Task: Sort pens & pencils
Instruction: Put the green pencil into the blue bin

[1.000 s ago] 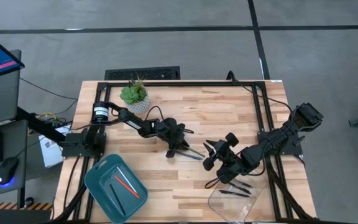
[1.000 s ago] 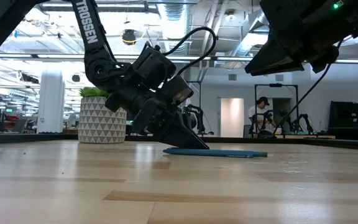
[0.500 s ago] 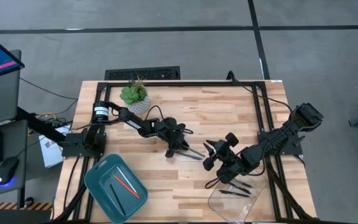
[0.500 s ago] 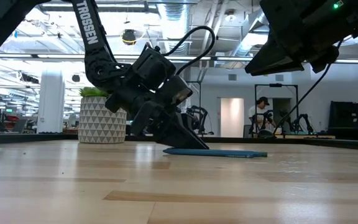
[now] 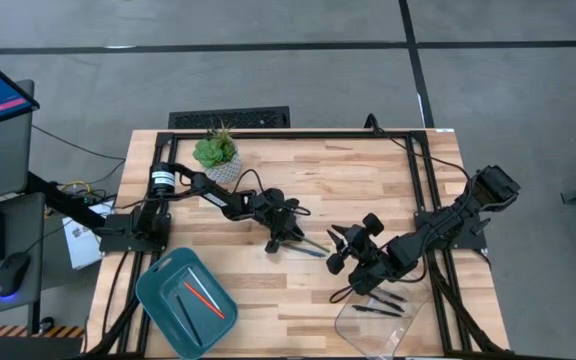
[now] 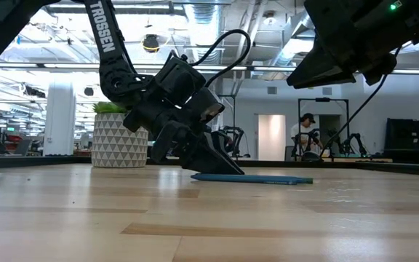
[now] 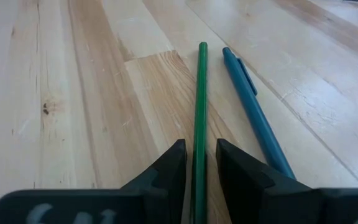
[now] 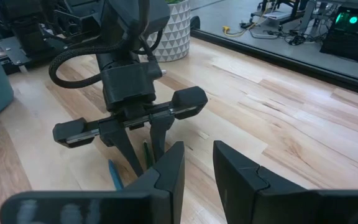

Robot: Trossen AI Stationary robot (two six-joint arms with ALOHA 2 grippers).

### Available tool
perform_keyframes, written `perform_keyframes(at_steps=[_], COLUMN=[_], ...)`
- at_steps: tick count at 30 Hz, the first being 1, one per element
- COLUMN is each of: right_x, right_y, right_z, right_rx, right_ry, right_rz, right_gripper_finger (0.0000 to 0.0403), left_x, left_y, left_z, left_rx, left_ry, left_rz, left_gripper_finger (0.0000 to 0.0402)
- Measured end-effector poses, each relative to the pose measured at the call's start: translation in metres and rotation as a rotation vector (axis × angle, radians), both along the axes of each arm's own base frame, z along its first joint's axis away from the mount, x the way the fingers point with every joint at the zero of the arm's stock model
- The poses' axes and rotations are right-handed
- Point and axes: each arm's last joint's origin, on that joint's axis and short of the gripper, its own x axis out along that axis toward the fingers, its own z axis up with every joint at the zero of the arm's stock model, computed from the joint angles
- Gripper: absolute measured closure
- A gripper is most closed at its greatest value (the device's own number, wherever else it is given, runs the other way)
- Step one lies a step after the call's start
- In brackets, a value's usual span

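Left gripper (image 7: 197,167) straddles green pencil (image 7: 199,118) (tabletop).

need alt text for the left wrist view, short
The left gripper has its two dark fingers on either side of the near end of a slim green pencil lying on the pale wooden table. A teal-blue pen lies on the table just beside the pencil, angling slightly away from it.

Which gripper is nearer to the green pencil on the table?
The left. The left gripper has its fingers on both sides of the green pencil, down at the table. The right gripper hangs apart from it, raised above the table toward the clear tray.
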Motion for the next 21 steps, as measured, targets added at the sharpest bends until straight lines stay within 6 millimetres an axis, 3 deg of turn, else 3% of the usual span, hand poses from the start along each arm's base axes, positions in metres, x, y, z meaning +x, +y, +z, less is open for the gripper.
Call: perform_keyframes(at_steps=[21], right_x=[0.0], right_y=[-0.0001], right_z=[0.0], right_rx=[-0.001], right_ry=[0.001], right_rz=[0.0], right_gripper_finger=[0.0295], left_x=[-0.0001], left_y=[0.0001], left_z=[-0.0001], left_rx=[0.031], left_ry=[-0.011], left_rz=[-0.017], left_gripper_finger=[0.0321])
